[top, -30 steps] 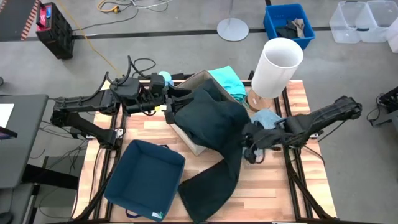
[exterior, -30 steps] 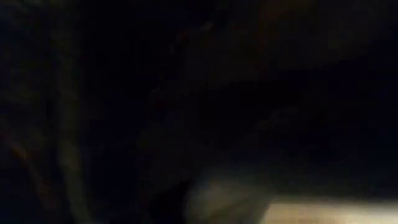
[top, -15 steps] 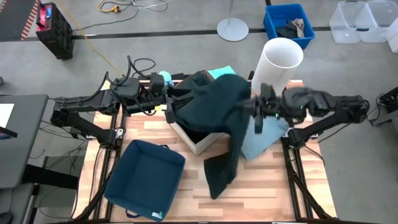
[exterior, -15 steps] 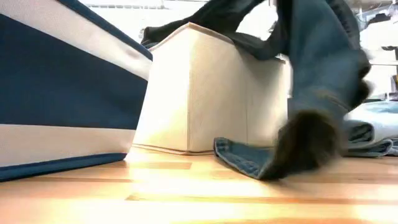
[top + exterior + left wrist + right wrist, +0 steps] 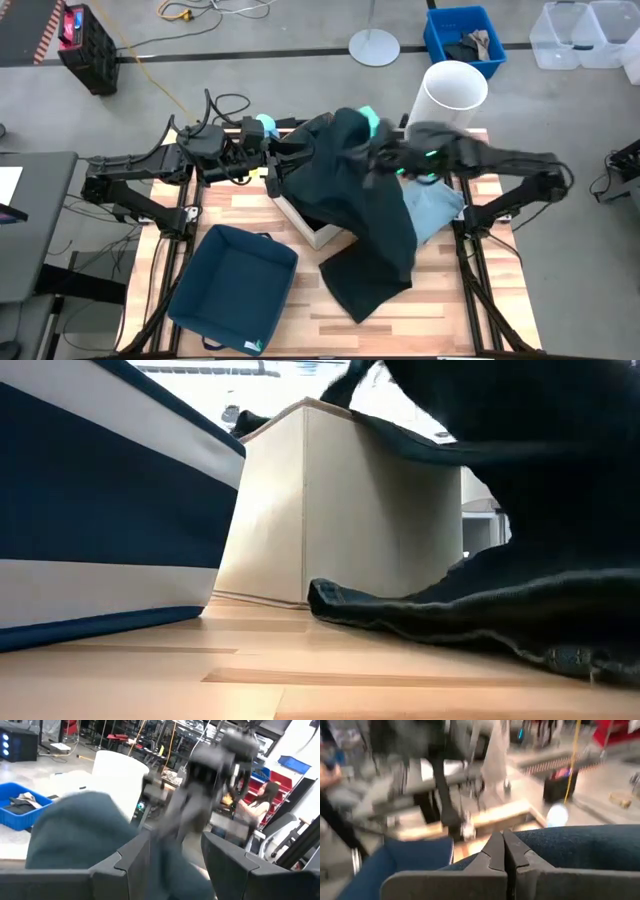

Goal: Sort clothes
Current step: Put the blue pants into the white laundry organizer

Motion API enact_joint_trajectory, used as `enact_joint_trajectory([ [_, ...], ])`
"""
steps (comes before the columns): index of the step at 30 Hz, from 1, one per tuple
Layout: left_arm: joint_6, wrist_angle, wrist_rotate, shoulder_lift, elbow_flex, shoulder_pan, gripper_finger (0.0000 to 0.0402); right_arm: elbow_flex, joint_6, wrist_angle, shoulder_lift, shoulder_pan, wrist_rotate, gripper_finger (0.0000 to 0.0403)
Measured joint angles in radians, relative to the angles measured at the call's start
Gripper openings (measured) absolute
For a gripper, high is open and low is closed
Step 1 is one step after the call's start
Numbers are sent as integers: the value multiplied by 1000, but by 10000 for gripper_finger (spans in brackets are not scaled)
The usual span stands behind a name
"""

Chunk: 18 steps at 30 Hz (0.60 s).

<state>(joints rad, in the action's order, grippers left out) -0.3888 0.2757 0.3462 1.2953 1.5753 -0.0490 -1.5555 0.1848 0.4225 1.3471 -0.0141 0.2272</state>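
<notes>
Fingers of the right gripper [image 5: 372, 160] are pinching shut on the dark green-black jeans [image 5: 365, 225], carrying them over the beige fabric box [image 5: 330, 510], their lower end trailing on the table [image 5: 440, 300]. Left gripper [image 5: 275, 160] is waiting part open at the box's rim. Sorting is looking barely begun: the navy fabric box [image 5: 230, 290] is showing nothing inside. The pale blue one [image 5: 432, 210] is lying beside the jeans, the turquoise one [image 5: 370, 122] is peeking out behind them, and the black garment is not making itself out.

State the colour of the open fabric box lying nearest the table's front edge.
Navy blue fabric box, with a pale band round its side; the low view shows it best.
</notes>
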Motion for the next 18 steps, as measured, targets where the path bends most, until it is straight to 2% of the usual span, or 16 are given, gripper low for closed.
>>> enact_joint_trajectory([
  [5,-13,4,0,0,0,0,173,0,23,84,140,-27,-21,2],
  [9,-13,5,0,0,0,0,173,0,96,135,230,-58,-53,24],
  [13,-14,5,1,0,0,0,173,0,114,158,289,-83,-111,80],
  [18,-17,15,1,0,0,0,173,1,131,123,281,-94,-175,178],
])
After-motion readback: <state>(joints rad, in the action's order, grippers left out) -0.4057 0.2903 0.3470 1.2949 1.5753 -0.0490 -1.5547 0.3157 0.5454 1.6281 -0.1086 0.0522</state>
